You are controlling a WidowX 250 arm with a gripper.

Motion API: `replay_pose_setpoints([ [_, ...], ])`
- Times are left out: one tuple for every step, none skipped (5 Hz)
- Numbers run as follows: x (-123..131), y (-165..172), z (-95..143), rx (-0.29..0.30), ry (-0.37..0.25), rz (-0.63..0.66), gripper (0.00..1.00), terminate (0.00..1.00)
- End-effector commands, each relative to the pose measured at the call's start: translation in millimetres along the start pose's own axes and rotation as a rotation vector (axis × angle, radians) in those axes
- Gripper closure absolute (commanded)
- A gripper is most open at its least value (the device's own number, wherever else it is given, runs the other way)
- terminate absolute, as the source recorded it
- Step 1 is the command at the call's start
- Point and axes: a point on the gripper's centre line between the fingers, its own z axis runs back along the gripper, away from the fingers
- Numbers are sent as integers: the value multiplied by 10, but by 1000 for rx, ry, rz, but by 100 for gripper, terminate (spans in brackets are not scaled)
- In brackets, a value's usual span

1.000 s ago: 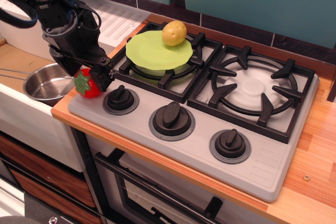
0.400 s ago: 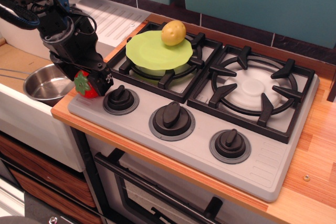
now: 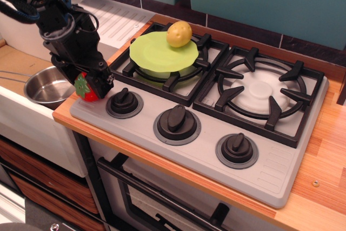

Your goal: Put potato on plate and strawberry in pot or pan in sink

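Observation:
The yellow-tan potato [image 3: 179, 34] rests on the far edge of the lime-green plate [image 3: 159, 51], which lies on the left burner grate. My black gripper [image 3: 92, 86] is shut on the red strawberry [image 3: 86, 88] with its green cap facing left. It holds the strawberry at the stove's front left corner, just right of the shiny steel pan [image 3: 47, 86]. The pan sits in the white sink [image 3: 24, 117] with its thin handle pointing left.
The grey stove top [image 3: 216, 150] has three black knobs along its front and a bare right burner [image 3: 263, 93]. A ribbed white drainboard [image 3: 116, 17] lies behind the arm. Wooden counter shows at the right edge.
The gripper with the strawberry has stayed in about the same place beside the pan. The potato and plate have not moved.

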Motion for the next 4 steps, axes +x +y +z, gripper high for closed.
replay_pose_setpoints([
  [126, 49, 370, 41, -13, -7, 100, 0],
  [177, 129, 564, 60, 17, -34, 100, 0],
  [219, 320, 580, 71, 8, -86, 100, 0],
  [293, 557, 552, 80, -3, -141, 100, 0],
])
